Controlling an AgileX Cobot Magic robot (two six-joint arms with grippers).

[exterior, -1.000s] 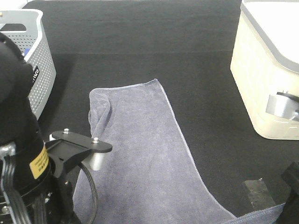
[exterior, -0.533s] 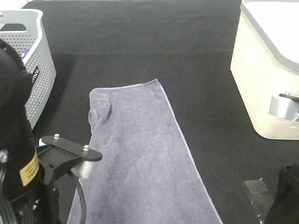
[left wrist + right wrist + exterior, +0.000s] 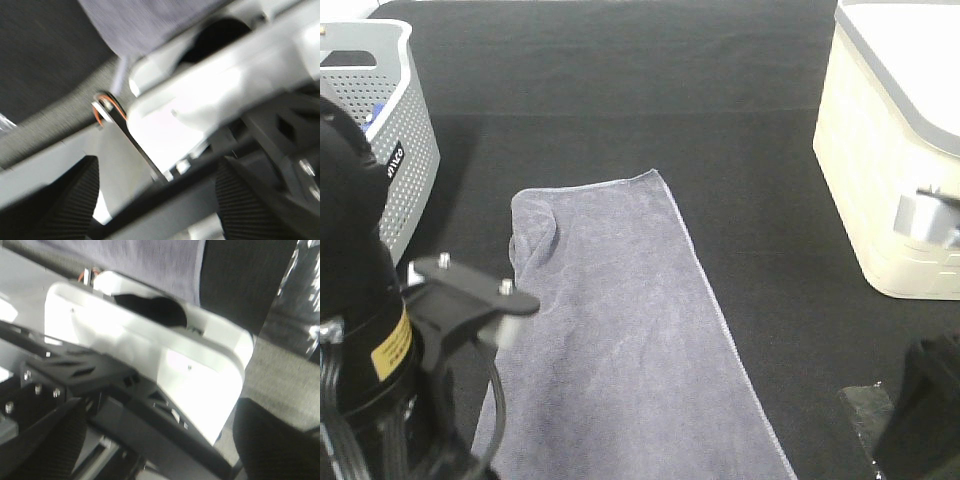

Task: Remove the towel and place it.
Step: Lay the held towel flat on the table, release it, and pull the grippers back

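The grey-lavender towel (image 3: 620, 320) lies spread flat on the black table (image 3: 620, 90), running from the middle to the near edge, with a small fold at its far left corner. My left arm (image 3: 365, 330) stands over its near left edge. My right arm (image 3: 925, 410) is at the near right, off the towel. In the left wrist view the left gripper (image 3: 160, 205) is open and empty, with the towel (image 3: 150, 20) beyond it. In the right wrist view the right gripper (image 3: 160, 445) is open and empty, with the towel (image 3: 145, 260) beyond it.
A grey perforated basket (image 3: 405, 130) stands at the far left, with something blue inside. A cream box with a grey lid (image 3: 880, 150) stands at the right. A shiny patch of tape (image 3: 865, 410) lies near the right arm. The white robot base (image 3: 150, 355) fills both wrist views.
The towel's near right corner, which reached toward the right arm a second ago, no longer shows. The right arm has barely moved. The left arm's bracket has shifted left.
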